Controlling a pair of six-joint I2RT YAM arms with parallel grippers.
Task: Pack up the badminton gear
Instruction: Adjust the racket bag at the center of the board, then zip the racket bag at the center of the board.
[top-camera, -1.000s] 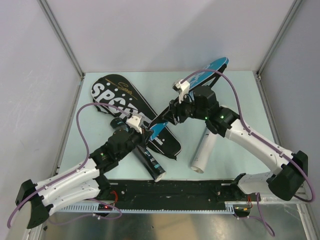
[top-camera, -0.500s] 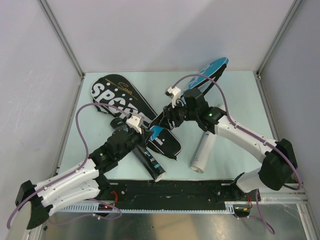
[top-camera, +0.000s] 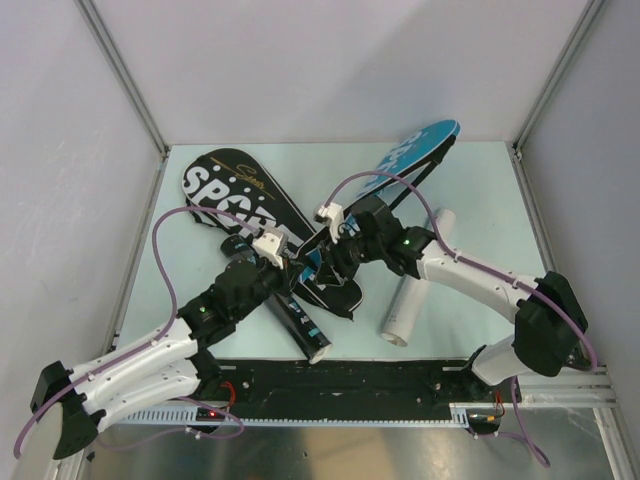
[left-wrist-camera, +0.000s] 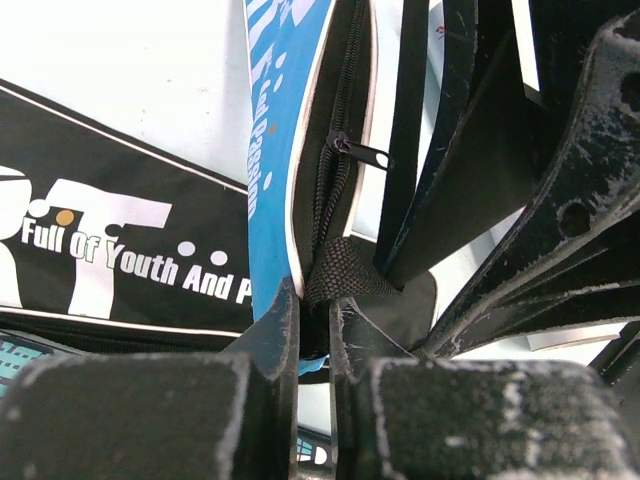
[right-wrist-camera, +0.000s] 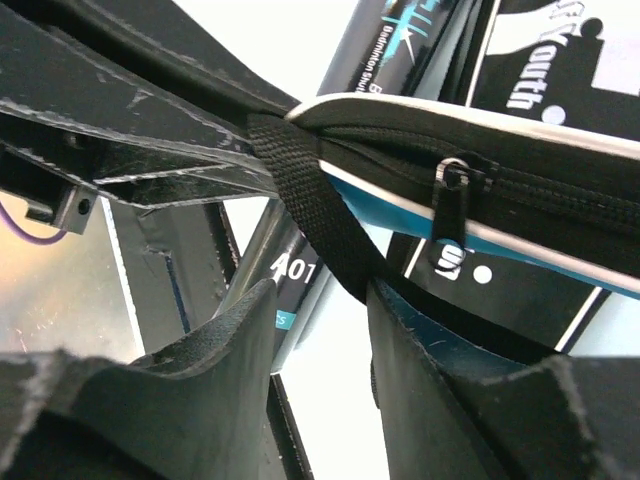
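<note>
A blue "SPORT" cover (top-camera: 420, 148) lies diagonally from the back right to the middle, crossing a black "SPORT" cover (top-camera: 225, 190). My left gripper (top-camera: 292, 262) is shut on the black webbing strap (left-wrist-camera: 345, 272) at the blue cover's (left-wrist-camera: 270, 130) narrow end, just below the zipper pull (left-wrist-camera: 365, 155). My right gripper (top-camera: 330, 256) is open right beside it. The strap (right-wrist-camera: 320, 230) crosses just past its fingertips and touches the right finger (right-wrist-camera: 420, 340). A zipper pull (right-wrist-camera: 450, 195) hangs close above. No rackets or shuttlecock show.
A white tube (top-camera: 415, 290) lies right of centre. A black tube (top-camera: 303, 325) lies under my left wrist and shows in the right wrist view (right-wrist-camera: 290, 270). A black rail (top-camera: 350, 385) runs along the near edge. Walls enclose three sides.
My right gripper has moved left and nearer along the blue cover, to its narrow end beside my left gripper. The left arm has stayed put.
</note>
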